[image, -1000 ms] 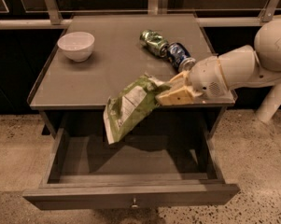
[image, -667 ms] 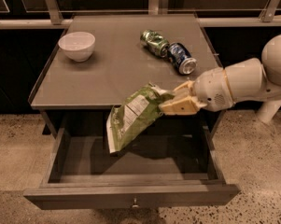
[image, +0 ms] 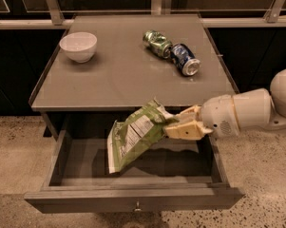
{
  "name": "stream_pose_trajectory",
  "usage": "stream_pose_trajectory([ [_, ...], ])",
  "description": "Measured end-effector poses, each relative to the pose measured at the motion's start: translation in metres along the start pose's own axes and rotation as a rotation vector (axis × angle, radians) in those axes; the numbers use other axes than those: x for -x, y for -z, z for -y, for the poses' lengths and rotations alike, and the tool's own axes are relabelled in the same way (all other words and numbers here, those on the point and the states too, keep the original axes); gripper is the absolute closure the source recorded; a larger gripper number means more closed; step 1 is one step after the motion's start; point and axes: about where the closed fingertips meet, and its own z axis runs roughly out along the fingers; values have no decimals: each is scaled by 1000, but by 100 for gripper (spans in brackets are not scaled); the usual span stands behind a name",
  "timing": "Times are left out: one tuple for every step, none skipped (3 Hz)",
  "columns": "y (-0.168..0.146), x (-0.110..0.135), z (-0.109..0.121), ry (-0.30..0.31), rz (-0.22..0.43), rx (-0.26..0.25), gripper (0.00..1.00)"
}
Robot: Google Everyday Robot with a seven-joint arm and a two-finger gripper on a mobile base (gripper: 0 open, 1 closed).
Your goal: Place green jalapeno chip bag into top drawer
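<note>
We see the hand clamped on the green jalapeno chip bag, whose long axis slants down and left from it, hanging over the open top drawer.

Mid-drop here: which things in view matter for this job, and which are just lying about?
In the job: green jalapeno chip bag, hanging over the open top drawer; gripper at the drawer's right, jaws shut on the bag.
Lying about: white bowl, crushed green can, blue can, all on the table.
</note>
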Motion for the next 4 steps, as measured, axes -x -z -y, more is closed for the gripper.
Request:
stream_pose_trajectory([
  [-4,-14,-7,-34,-27,-53,100],
  [-7,-34,-7,-76,-67,-114,100],
  [-8,-55,-5,-126,-100,-171,100],
  [-10,-74,0,-165,-122,-190,100],
])
